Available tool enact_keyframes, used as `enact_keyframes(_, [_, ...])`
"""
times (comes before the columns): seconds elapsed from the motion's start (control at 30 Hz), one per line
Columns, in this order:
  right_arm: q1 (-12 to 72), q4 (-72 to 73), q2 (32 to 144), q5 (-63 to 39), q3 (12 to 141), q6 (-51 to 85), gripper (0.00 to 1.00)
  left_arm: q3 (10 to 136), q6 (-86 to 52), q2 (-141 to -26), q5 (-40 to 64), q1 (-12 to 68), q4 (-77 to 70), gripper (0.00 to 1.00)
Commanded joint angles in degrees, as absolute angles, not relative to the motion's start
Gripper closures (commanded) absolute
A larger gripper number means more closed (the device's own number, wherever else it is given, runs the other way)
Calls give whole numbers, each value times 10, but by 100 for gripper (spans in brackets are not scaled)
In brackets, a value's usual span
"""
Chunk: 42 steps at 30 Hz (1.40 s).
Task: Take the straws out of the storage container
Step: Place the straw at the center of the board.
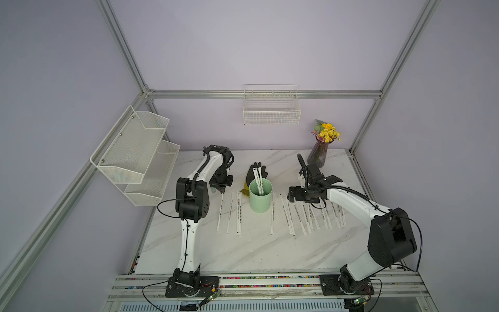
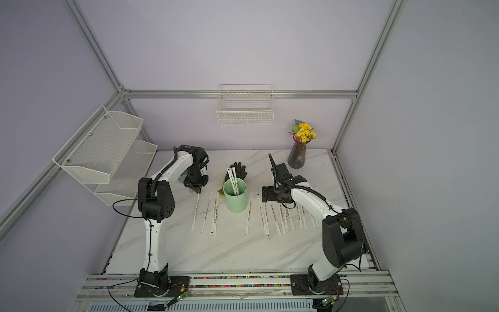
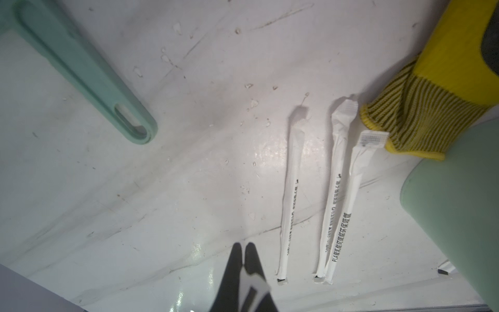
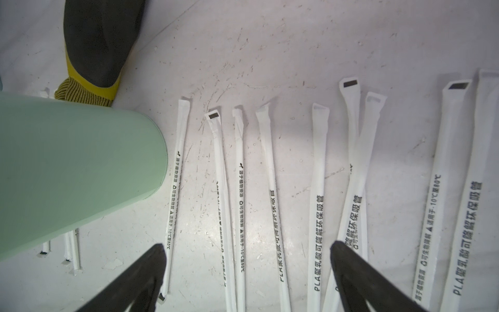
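Note:
The storage container, a mint-green cup [image 1: 259,201] [image 2: 235,201], stands mid-table with three straws [image 1: 258,181] [image 2: 233,178] leaning out of it. Several more straws lie flat: a few left of the cup [image 1: 230,213] [image 3: 291,194], a longer row to its right [image 1: 310,216] [image 4: 240,189]. My left gripper [image 1: 221,190] [image 3: 243,247] is shut low over the table left of the cup, pinching the white end of a straw [image 3: 255,283] that lies toward the front [image 1: 220,213]. My right gripper [image 1: 293,194] [image 4: 247,247] hovers open over the right row, holding nothing.
A black and yellow glove [image 1: 256,171] [image 3: 432,94] lies just behind the cup. A mint-green handle [image 3: 81,70] rests on the table behind my left gripper. A vase of yellow flowers [image 1: 320,154] stands back right. A wire basket [image 1: 271,110] and a mesh rack [image 1: 137,154] hang on the walls.

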<state>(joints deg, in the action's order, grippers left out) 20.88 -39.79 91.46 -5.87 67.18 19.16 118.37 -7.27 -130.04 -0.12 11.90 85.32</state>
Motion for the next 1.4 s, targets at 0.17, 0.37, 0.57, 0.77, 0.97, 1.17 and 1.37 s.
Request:
enact_keyframes(0.17, [207, -386, 929, -63, 674, 188, 3, 1181, -62, -1310, 15, 111, 835, 98])
enact_keyframes(0.37, [207, -388, 936, -64, 677, 187, 3, 1172, -64, -1315, 19, 109, 825, 98])
enact_keyframes(0.57, [207, -388, 939, -65, 676, 187, 3, 1161, -66, -1315, 23, 108, 817, 98])
enact_keyframes(0.77, [207, -388, 940, -66, 674, 186, 3, 1150, -69, -1314, 25, 108, 808, 98])
enact_keyframes(0.97, [207, -389, 939, -66, 673, 186, 3, 1148, -71, -1316, 26, 107, 804, 96])
enact_keyframes(1.17, [207, -390, 942, -67, 672, 185, 3, 1146, -72, -1316, 26, 107, 802, 94])
enact_keyframes(1.37, [207, -392, 943, -67, 673, 185, 3, 1145, -73, -1315, 25, 106, 801, 91])
